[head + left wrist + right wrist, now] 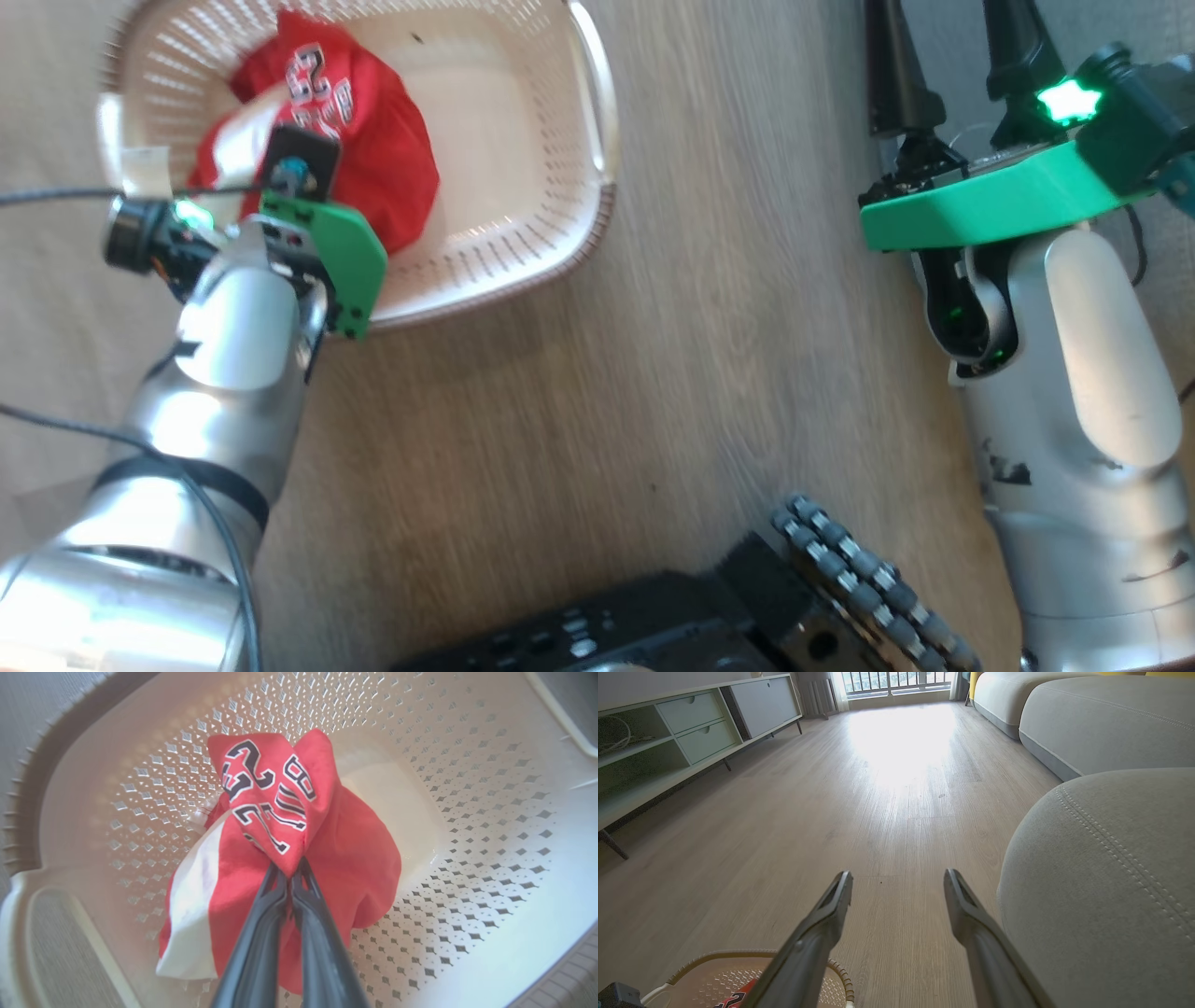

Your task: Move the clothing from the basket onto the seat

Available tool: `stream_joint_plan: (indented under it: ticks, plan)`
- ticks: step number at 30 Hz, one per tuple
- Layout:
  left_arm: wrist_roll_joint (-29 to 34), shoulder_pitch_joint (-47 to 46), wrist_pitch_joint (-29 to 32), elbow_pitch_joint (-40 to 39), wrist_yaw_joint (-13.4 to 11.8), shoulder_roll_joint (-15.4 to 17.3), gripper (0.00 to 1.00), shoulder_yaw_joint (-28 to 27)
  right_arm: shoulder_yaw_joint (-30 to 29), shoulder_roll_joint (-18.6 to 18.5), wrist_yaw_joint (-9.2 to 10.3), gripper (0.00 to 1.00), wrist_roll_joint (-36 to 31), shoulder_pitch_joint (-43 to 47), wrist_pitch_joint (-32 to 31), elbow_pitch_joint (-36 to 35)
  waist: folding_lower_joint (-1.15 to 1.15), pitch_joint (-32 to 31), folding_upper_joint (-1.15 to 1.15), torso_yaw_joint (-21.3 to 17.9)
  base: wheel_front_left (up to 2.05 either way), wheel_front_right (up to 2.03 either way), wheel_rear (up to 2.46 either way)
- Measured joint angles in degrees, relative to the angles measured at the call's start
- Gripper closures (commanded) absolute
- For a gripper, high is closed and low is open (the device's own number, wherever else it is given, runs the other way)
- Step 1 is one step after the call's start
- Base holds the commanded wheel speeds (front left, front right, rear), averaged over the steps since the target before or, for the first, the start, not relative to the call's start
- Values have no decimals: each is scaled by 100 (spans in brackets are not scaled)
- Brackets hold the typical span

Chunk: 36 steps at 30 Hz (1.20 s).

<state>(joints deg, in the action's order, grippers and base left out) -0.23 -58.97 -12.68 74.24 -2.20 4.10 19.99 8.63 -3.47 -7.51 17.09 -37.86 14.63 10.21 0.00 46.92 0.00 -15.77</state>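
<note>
Leftmost, the basket [523, 233] sits on the wooden floor [672, 373], its brown rim curving just under the left forearm [243, 345]. Inside, against the basket's left wall, the clothing [392, 177] lies bunched, red with a white panel. The left jaws are pinched tight on a fold of the lettered red cloth, which rises to a peak, the rest heaped below it within the walls. The basket's right half is bare plastic. From its right handle [597, 103] a broad strip of open floor runs across to the right arm [1064, 373]. The right jaws stand wide apart, holding nothing, aimed low along the floor. Just to their right bulges the seat [1101, 882], its rounded edge stitched. A low cabinet [691, 732] lines the room's left side, well apart.
</note>
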Motion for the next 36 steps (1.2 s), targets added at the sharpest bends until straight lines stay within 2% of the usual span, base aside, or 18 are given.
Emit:
stream_joint_plan:
  ticks: [8,16,25,36]
  plan:
    - [-283,487,-153,-215,209,-146,100,-4,-60,0,0,0,-259,383,0,268,0,-842,0,403,0,0,0]
    - [-725,1032,-156,-1211,311,-214,100,45,-112,-2,0,0,-452,760,0,565,0,-1652,0,813,0,0,0]
    - [-1388,1742,-158,-2202,248,-218,100,365,-207,-18,0,0,-452,1280,-1,834,0,-2587,0,1205,0,0,0]
    - [-1695,2236,-159,-3234,192,-215,100,534,-120,-20,0,0,-452,1817,-1,1096,-1,-3555,0,1514,0,0,0]
